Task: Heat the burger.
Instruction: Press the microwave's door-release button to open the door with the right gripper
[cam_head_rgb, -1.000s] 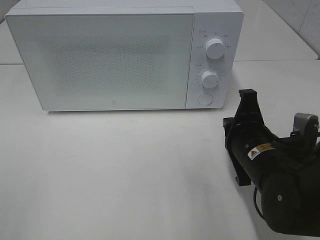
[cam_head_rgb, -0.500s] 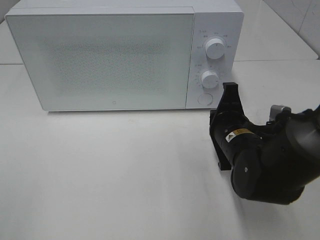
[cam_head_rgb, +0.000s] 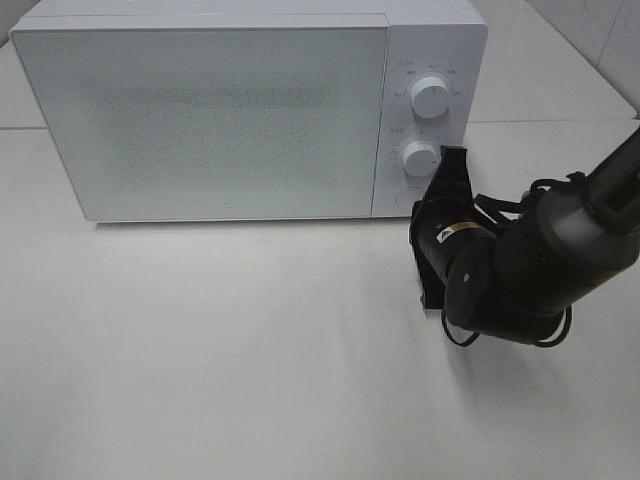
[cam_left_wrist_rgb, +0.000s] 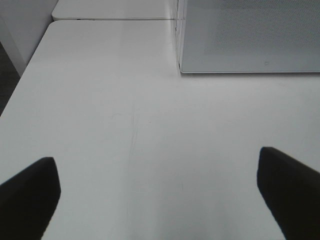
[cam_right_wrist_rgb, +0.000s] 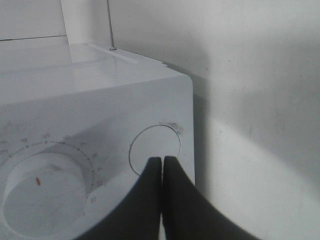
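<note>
1. Bench (cam_head_rgb: 200, 350): white, bare in front of the oven.

2. Microwave (cam_head_rgb: 455, 40): white, at the back of the bench. Door (cam_head_rgb: 230, 120) shut and frosted; nothing shows through it.

3. Burger: not in any view. It may be behind the door, but I cannot tell.

4. Right arm (cam_head_rgb: 540, 260): black, reaching in toward the control panel.

5. Left hand (cam_left_wrist_rgb: 155, 160): fingers wide apart and holding nothing, well above bare bench off the door's left corner.

6. Right hand (cam_right_wrist_rgb: 162, 159): fingers pressed together into one blunt tip, holding nothing. The tip sits at the lower edge of the button; whether it touches, I cannot tell.

7. Upper knob (cam_head_rgb: 429, 97) and lower knob (cam_head_rgb: 419, 158): both clear of the hand.

8. Button (cam_right_wrist_rgb: 155, 142): round, flush, at the foot of the panel, just below the lower knob.

Handling note: the step looks to be a press on this button, likely the door release. Bring the tip to the button's middle and push straight in, square to the panel. Keep off the lower knob so its setting is not nudged. Leave the door's swing path free.
</note>
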